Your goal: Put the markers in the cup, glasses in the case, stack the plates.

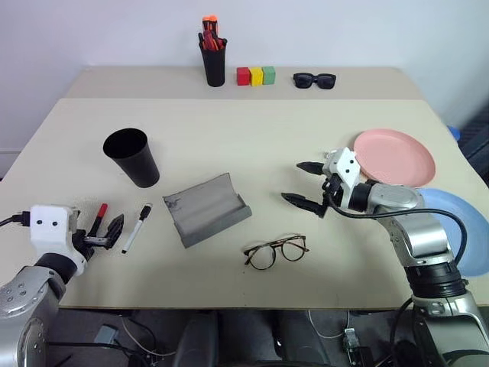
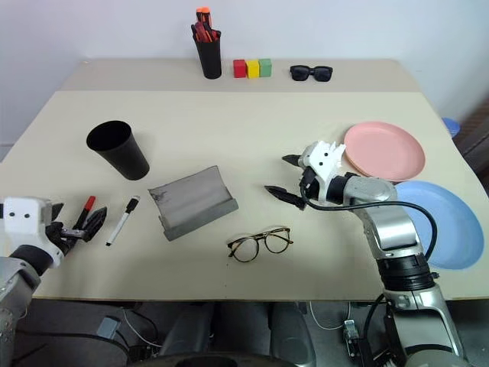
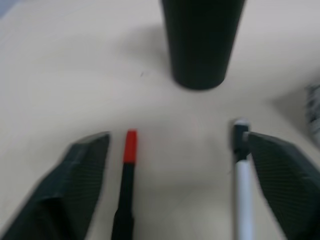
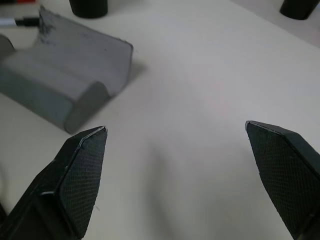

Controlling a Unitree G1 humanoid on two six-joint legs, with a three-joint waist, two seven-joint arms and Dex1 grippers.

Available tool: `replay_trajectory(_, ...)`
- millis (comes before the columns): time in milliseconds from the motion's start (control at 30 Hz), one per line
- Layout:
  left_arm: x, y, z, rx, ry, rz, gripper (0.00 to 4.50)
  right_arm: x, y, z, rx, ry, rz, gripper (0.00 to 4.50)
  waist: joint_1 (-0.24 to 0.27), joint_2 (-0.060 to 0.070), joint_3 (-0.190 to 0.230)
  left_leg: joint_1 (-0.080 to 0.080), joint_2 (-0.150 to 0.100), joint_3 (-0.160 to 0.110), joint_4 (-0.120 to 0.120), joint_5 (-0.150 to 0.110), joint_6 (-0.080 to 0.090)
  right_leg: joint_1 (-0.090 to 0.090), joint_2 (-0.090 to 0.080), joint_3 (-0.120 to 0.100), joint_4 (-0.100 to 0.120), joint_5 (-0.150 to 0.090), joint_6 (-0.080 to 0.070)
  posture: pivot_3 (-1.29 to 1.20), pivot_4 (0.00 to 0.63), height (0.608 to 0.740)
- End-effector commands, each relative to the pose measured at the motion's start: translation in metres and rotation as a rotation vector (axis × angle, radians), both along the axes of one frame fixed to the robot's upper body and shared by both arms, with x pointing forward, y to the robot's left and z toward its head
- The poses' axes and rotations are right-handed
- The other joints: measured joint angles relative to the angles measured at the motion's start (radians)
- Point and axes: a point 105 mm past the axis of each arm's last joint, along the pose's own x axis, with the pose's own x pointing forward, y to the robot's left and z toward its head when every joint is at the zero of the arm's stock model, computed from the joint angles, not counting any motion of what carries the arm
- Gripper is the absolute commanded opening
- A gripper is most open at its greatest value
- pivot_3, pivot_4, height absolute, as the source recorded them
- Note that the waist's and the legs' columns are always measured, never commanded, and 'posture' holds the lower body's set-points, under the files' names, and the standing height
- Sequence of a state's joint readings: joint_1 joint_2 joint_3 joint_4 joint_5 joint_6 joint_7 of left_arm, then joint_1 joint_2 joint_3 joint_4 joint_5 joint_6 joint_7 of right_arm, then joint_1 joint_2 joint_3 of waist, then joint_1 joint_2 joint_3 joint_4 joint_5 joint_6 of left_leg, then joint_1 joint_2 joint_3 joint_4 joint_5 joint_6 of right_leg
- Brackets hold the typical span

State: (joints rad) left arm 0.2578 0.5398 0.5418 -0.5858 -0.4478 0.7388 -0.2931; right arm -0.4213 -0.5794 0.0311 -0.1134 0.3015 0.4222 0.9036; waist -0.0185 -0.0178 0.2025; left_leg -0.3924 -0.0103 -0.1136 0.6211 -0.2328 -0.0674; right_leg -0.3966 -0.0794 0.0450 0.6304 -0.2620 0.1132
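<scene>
Head views: on the smooth beige desk (image 1: 252, 138), the glossy black tapered cup (image 1: 132, 156) stands upright at the left. Nearer lie the black marker with a red cap (image 1: 100, 213) and the white marker with a black cap (image 1: 137, 227), side by side, apart. The left claw (image 1: 105, 232) sits low beside them, its two black fingers spread wide around the red-capped marker without gripping it. The grey matte case (image 1: 205, 208) lies open at the centre, its curved lid tilted up. The thin round-lensed glasses (image 1: 276, 251) rest near of it, arms folded. The right claw (image 1: 304, 184) hovers right of the case, wide open and empty. At the right the salmon pink plate (image 1: 393, 157) lies just beside the light blue plate (image 1: 458, 229). Far back stand a black pen holder (image 1: 214, 61), three coloured blocks (image 1: 255, 75) and chunky black sunglasses (image 1: 315, 79).

Left wrist view: textured black fingertips (image 3: 80, 170) flank both markers; the cup stands beyond.

Right wrist view: spread fingertips (image 4: 82, 170) frame bare desk, the fabric-like case off to one side.
</scene>
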Motion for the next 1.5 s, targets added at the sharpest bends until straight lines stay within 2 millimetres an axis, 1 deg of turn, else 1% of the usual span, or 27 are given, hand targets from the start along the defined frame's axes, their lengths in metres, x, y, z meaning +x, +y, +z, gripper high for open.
replay_trajectory(33, 0.006, 0.012, 0.000, 0.033, 0.050, 0.065, 4.46, -0.012, 0.024, 0.023, 0.026, -0.070, 0.069, 4.50, 0.000, 0.000, 0.000, 0.000, 0.000, 0.000, 0.000, 0.000, 0.000, 0.000, 0.000, 0.000, 0.000, 0.000, 0.000, 0.00, 0.150, 0.740)
replay_trajectory(133, 0.015, 0.022, 0.006, -0.009, 0.065, 0.142, 4.46, -0.022, 0.045, 0.030, 0.042, -0.082, 0.128, 4.50, 0.000, 0.000, 0.000, 0.000, 0.000, 0.000, 0.000, 0.000, 0.000, 0.000, 0.000, 0.000, 0.000, 0.000, 0.000, 0.00, 0.150, 0.740)
replay_trajectory(200, 0.019, 0.025, 0.006, -0.058, 0.083, 0.165, 4.46, -0.027, 0.056, 0.031, 0.055, -0.084, 0.152, 4.50, 0.000, 0.000, 0.000, 0.000, 0.000, 0.000, 0.000, 0.000, 0.000, 0.000, 0.001, 0.000, 0.000, 0.000, 0.000, 0.00, 0.150, 0.740)
replay_trajectory(300, 0.026, 0.029, 0.000, -0.091, 0.185, 0.239, 4.46, -0.033, 0.071, 0.029, 0.077, -0.081, 0.191, 4.50, -0.001, -0.001, 0.000, 0.000, 0.000, -0.001, 0.000, 0.000, 0.000, 0.000, 0.001, 0.000, 0.000, 0.000, 0.001, 0.00, 0.150, 0.740)
replay_trajectory(467, 0.029, 0.026, -0.012, -0.094, 0.379, 0.217, 4.46, -0.042, 0.085, 0.025, 0.106, -0.067, 0.220, 4.50, -0.002, -0.001, 0.000, 0.000, 0.000, -0.001, -0.001, 0.000, 0.000, -0.001, 0.001, -0.001, 0.000, 0.001, 0.003, 0.00, 0.150, 0.740)
replay_trajectory(667, 0.024, 0.033, -0.020, -0.181, 0.504, 0.258, 4.46, -0.045, 0.088, 0.022, 0.111, -0.067, 0.223, 4.50, -0.002, -0.001, 0.000, 0.000, 0.000, -0.001, -0.001, 0.001, -0.001, -0.001, 0.001, -0.001, 0.001, 0.001, 0.002, 0.00, 0.150, 0.740)
replay_trajectory(767, 0.022, 0.034, -0.022, -0.186, 0.534, 0.256, 3.65, -0.045, 0.089, 0.021, 0.114, -0.072, 0.220, 4.50, -0.007, -0.001, -0.001, 0.001, 0.000, -0.001, -0.002, 0.001, -0.002, -0.001, 0.001, 0.000, 0.001, 0.001, 0.002, 0.00, 0.150, 0.740)
replay_trajectory(833, 0.020, 0.036, -0.023, -0.182, 0.545, 0.266, 2.70, -0.045, 0.091, 0.020, 0.117, -0.073, 0.220, 4.50, -0.015, -0.001, -0.001, 0.002, 0.000, -0.001, -0.007, 0.004, -0.006, -0.002, 0.001, 0.000, 0.001, 0.001, 0.002, 0.00, 0.150, 0.740)
replay_trajectory(1000, 0.019, 0.042, -0.021, -0.213, 0.511, 0.316, 0.16, -0.046, 0.093, 0.019, 0.120, -0.078, 0.226, 4.50, -0.029, -0.001, -0.001, 0.003, 0.001, -0.001, -0.008, 0.004, -0.007, -0.003, 0.001, 0.000, 0.002, 0.002, 0.003, 0.00, 0.150, 0.740)
replay_trajectory(1033, 0.021, 0.045, -0.018, -0.213, 0.477, 0.338, 0.07, -0.045, 0.094, 0.019, 0.120, -0.081, 0.227, 4.50, -0.029, -0.001, -0.001, 0.003, 0.001, -0.001, -0.008, 0.004, -0.008, -0.003, 0.001, 0.000, 0.002, 0.002, 0.003, 0.00, 0.150, 0.740)
replay_trajectory(1067, 0.024, 0.049, -0.012, -0.200, 0.422, 0.359, 0.07, -0.045, 0.094, 0.019, 0.120, -0.084, 0.228, 4.50, -0.028, -0.001, -0.001, 0.003, 0.001, -0.001, -0.008, 0.005, -0.008, -0.003, 0.001, 0.000, 0.002, 0.002, 0.003, 0.00, 0.150, 0.740)
replay_trajectory(1100, 0.031, 0.056, 0.001, -0.160, 0.305, 0.380, 0.07, -0.044, 0.094, 0.019, 0.119, -0.088, 0.228, 4.50, -0.026, -0.001, -0.001, 0.003, 0.001, -0.001, -0.008, 0.005, -0.008, -0.003, 0.001, 0.000, 0.002, 0.002, 0.003, 0.00, 0.150, 0.740)
replay_trajectory(1133, 0.035, 0.064, 0.014, -0.106, 0.207, 0.408, 0.07, -0.043, 0.094, 0.020, 0.118, -0.093, 0.228, 4.50, -0.025, -0.001, -0.001, 0.002, 0.001, -0.001, -0.008, 0.005, -0.008, -0.003, 0.001, 0.000, 0.002, 0.002, 0.003, 0.00, 0.150, 0.740)
replay_trajectory(1200, 0.044, 0.078, 0.051, -0.035, -0.025, 0.477, 0.07, -0.041, 0.095, 0.022, 0.118, -0.107, 0.228, 4.50, -0.022, -0.003, -0.001, 0.001, 0.001, -0.002, -0.008, 0.006, -0.010, -0.004, 0.001, 0.000, 0.002, 0.002, 0.002, 0.00, 0.150, 0.740)
replay_trajectory(1233, 0.045, 0.082, 0.061, -0.020, -0.085, 0.492, 0.07, -0.040, 0.096, 0.023, 0.119, -0.112, 0.228, 4.50, -0.021, -0.005, -0.001, 0.001, 0.001, -0.002, -0.008, 0.007, -0.011, -0.005, 0.001, 0.000, 0.002, 0.002, 0.002, 0.00, 0.150, 0.740)
replay_trajectory(1267, 0.048, 0.082, 0.075, -0.047, -0.169, 0.488, 0.07, -0.039, 0.096, 0.024, 0.120, -0.118, 0.227, 4.50, -0.020, -0.006, -0.002, 0.000, 0.001, -0.002, -0.008, 0.007, -0.012, -0.005, 0.001, 0.000, 0.002, 0.002, 0.001, 0.00, 0.150, 0.740)
replay_trajectory(1300, 0.051, 0.080, 0.099, -0.066, -0.295, 0.466, 0.07, -0.037, 0.097, 0.027, 0.126, -0.130, 0.223, 4.50, -0.017, -0.006, -0.002, 0.000, 0.001, -0.002, -0.008, 0.007, -0.013, -0.005, 0.001, 0.000, 0.001, 0.002, 0.000, 0.00, 0.150, 0.740)
replay_trajectory(1367, 0.053, 0.074, 0.133, -0.072, -0.469, 0.432, 0.07, -0.033, 0.098, 0.033, 0.141, -0.149, 0.214, 4.50, -0.014, -0.007, -0.002, -0.001, 0.001, -0.002, -0.008, 0.007, -0.013, -0.005, 0.001, 0.000, 0.001, 0.003, 0.000, 0.00, 0.150, 0.740)
replay_trajectory(1433, 0.058, 0.066, 0.152, -0.027, -0.556, 0.402, 0.07, -0.029, 0.100, 0.038, 0.158, -0.164, 0.205, 4.50, -0.013, -0.007, -0.002, -0.001, 0.001, -0.002, -0.008, 0.007, -0.013, -0.005, 0.001, 0.000, 0.000, 0.004, 0.003, 0.00, 0.150, 0.740)
replay_trajectory(1467, 0.067, 0.049, 0.167, -0.017, -0.622, 0.339, 0.07, -0.024, 0.104, 0.044, 0.183, -0.184, 0.187, 4.50, -0.013, -0.007, -0.002, -0.001, 0.001, -0.001, -0.008, 0.007, -0.013, -0.005, 0.001, 0.000, 0.000, 0.004, 0.003, 0.00, 0.150, 0.740)
replay_trajectory(1500, 0.076, 0.034, 0.177, -0.015, -0.670, 0.284, 0.07, -0.020, 0.108, 0.049, 0.202, -0.203, 0.171, 4.50, -0.012, -0.007, -0.002, -0.001, 0.001, -0.001, -0.008, 0.007, -0.013, -0.005, 0.001, 0.000, 0.000, 0.004, 0.003, 0.00, 0.150, 0.740)
